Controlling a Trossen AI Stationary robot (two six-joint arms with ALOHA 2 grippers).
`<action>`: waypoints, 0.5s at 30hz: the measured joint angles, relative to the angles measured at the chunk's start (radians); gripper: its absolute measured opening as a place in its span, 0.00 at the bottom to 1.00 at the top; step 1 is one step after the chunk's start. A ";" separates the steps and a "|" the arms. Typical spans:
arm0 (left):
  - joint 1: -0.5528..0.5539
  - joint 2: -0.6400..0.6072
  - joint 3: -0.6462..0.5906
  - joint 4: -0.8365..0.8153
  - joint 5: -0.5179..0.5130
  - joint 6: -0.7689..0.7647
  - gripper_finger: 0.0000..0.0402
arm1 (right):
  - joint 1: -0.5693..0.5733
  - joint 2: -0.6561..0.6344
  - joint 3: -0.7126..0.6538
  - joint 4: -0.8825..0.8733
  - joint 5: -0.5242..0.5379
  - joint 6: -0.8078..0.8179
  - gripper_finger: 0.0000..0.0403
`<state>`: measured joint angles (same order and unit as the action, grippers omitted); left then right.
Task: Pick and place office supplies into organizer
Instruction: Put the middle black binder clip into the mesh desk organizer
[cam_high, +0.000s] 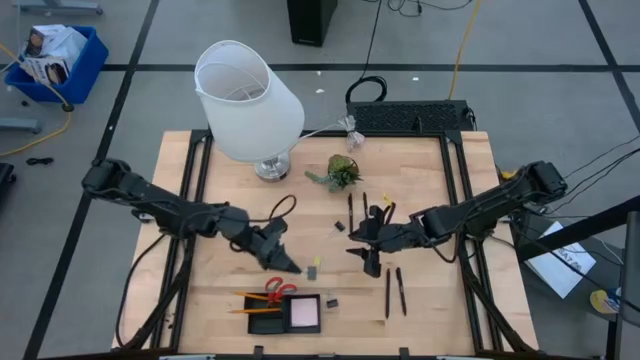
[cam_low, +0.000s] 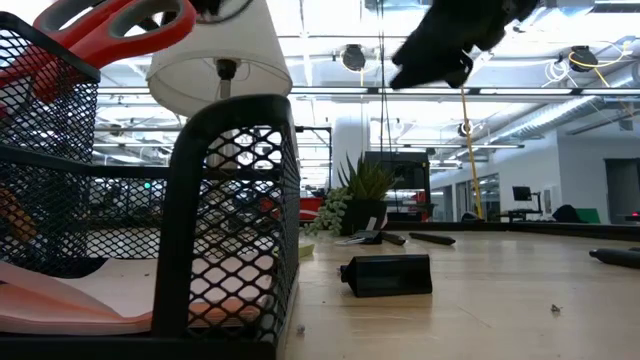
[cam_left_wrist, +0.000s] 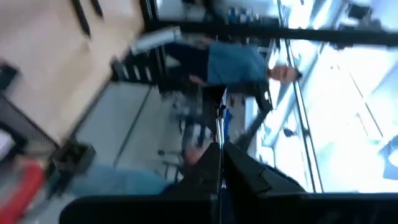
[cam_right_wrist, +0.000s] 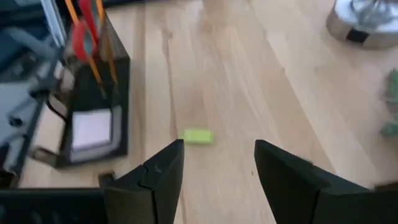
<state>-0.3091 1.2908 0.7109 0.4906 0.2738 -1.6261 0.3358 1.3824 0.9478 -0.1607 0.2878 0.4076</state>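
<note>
My right pincer (cam_high: 371, 262) hangs over the middle of the bench (cam_high: 450, 310), its two fingers spread wide with nothing between them — in my right wrist view bare wood shows through the gap and the small yellow-green piece (cam_right_wrist: 198, 135) lies just beyond the tips. My left pincer (cam_high: 288, 264) hovers high up behind the organizer (cam_high: 283, 315), which sits at the bench's near edge; its fingers look pressed together, holding a binder clip at their tips. Inside the organizer I count one pair of red-handled scissors (cam_high: 278, 291), two orange pencils (cam_high: 250, 303) and one pink sticky-note pad (cam_high: 304, 313). Out on the wood I count two black pens (cam_high: 394, 290) lying side by side near my right pincer, two more dark pens (cam_high: 366, 207) farther back, partly covered by my right arm, and one black clip (cam_high: 332, 302) just beside the organizer. The small dark bits by the yellow-green piece are too tiny to name. In the low view the organizer's mesh wall fills the near side and hides most of its contents — only the scissor handles show above it.
</note>
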 joint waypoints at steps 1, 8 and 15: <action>-0.019 -0.015 0.000 -0.019 0.000 -0.003 0.03 | 0.001 0.000 0.000 -0.008 -0.002 0.000 0.48; -0.161 -0.100 0.000 -0.026 -0.144 -0.060 0.02 | 0.006 -0.001 -0.034 -0.017 -0.002 -0.021 0.48; -0.267 -0.185 0.000 -0.116 -0.271 0.036 0.02 | -0.003 0.000 -0.143 0.043 -0.002 -0.132 0.48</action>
<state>-0.5761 1.1059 0.7105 0.3750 0.0033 -1.5905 0.3333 1.3821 0.8049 -0.1179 0.2863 0.2754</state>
